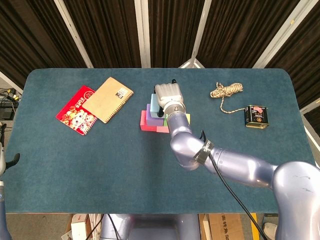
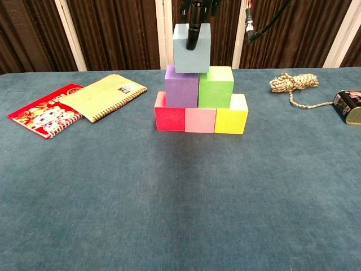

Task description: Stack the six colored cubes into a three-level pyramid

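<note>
My right hand (image 1: 167, 95) grips a light blue cube (image 2: 192, 48) from above, with dark fingers (image 2: 193, 33) down its front face. The cube's bottom meets the tops of the purple cube (image 2: 181, 86) and the green cube (image 2: 216, 86), mostly over the purple one and a little tilted. Those two stand on a row of red (image 2: 170, 116), pink (image 2: 200, 119) and yellow (image 2: 231, 116) cubes. In the head view the hand hides most of the stack; the blue cube (image 1: 154, 102) shows as a strip on its left. Only a sliver of my left arm (image 1: 4, 165) shows at the left edge.
A red booklet (image 2: 39, 111) and a tan spiral notebook (image 2: 104, 96) lie to the left of the stack. To its right are a coil of rope (image 2: 292, 83) and a small dark tin (image 2: 348, 107). The table's green cloth (image 2: 180, 197) stretches bare in front.
</note>
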`<action>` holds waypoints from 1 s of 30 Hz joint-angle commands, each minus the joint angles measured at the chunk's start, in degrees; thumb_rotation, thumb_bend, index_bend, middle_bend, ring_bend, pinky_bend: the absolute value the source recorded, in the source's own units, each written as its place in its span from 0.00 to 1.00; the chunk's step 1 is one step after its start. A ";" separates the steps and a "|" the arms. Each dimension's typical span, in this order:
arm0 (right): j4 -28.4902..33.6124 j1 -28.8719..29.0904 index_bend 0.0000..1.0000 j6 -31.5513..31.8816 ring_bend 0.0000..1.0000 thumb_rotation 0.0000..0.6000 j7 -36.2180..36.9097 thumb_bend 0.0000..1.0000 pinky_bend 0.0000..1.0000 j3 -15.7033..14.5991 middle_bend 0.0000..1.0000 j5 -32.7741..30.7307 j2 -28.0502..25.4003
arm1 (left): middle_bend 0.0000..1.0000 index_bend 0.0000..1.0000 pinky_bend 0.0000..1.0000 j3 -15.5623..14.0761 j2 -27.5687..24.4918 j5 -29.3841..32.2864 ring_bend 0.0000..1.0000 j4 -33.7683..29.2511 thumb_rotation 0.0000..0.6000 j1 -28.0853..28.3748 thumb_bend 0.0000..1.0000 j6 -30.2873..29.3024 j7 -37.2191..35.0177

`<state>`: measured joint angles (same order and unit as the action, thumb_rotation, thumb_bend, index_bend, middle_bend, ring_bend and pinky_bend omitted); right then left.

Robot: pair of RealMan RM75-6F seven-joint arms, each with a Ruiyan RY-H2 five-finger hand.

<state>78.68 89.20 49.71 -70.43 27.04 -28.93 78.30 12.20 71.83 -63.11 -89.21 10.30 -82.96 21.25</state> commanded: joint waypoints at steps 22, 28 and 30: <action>1.61 -0.87 0.38 -1.54 0.22 1.00 -1.02 0.24 0.00 -0.45 0.37 -1.30 -1.46 | 0.11 0.09 0.00 -0.32 0.20 -0.19 0.00 -0.23 1.00 0.05 0.32 -0.63 0.55; 1.04 -0.84 0.38 -1.87 0.22 1.00 -0.72 0.24 0.00 -0.63 0.37 -1.31 -0.88 | 0.11 0.09 0.00 -0.32 0.12 -0.23 0.00 -0.27 1.00 -0.02 0.32 -0.77 0.38; 0.80 -0.81 0.38 -1.93 0.22 1.00 -0.55 0.24 0.00 -0.65 0.37 -1.17 -0.74 | 0.11 0.09 0.00 -0.30 0.12 -0.17 0.00 -0.23 1.00 -0.03 0.32 -0.80 0.38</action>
<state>79.52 88.38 47.79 -71.02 26.40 -30.14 77.53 11.90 71.94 -63.27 -89.45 10.27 -83.75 21.63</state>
